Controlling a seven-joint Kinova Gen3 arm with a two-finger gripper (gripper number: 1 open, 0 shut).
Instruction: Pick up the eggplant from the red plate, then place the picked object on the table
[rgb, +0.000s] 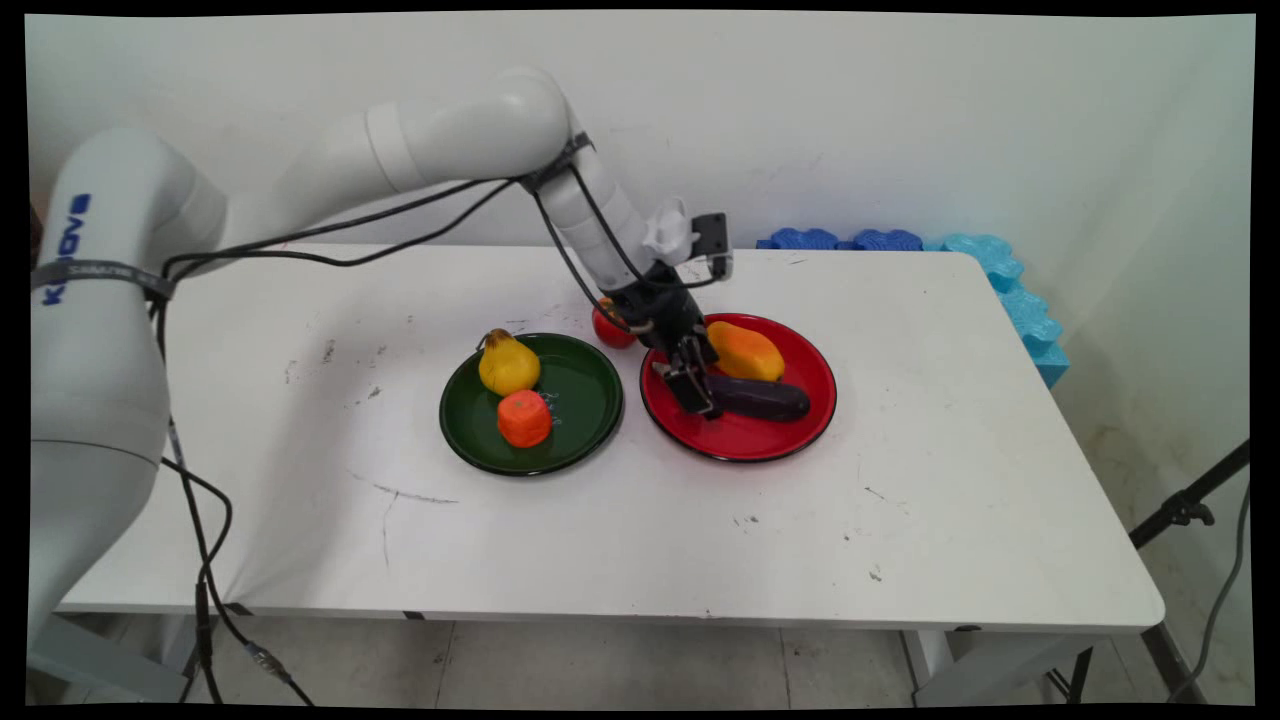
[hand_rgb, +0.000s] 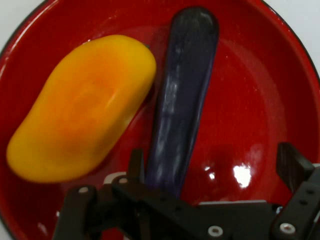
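- Green plate (rgb: 585, 400): 2 fruits.
- Gripper (rgb: 697, 392) low in red plate (rgb: 790, 435), fingers spread astride eggplant (rgb: 765, 398) end, which sits off-centre, close to 1 finger.
- Mango (rgb: 745, 350) just beside eggplant.
- Tomato (rgb: 610, 328) behind.

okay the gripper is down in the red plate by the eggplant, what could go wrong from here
1. The gripper sits at one end of the eggplant, not its middle, so a lift there may let it tip or slip.
2. The mango lies right against the eggplant; a finger could nudge it.
3. The gripper is low over the red plate, so pressing down might shift the plate.
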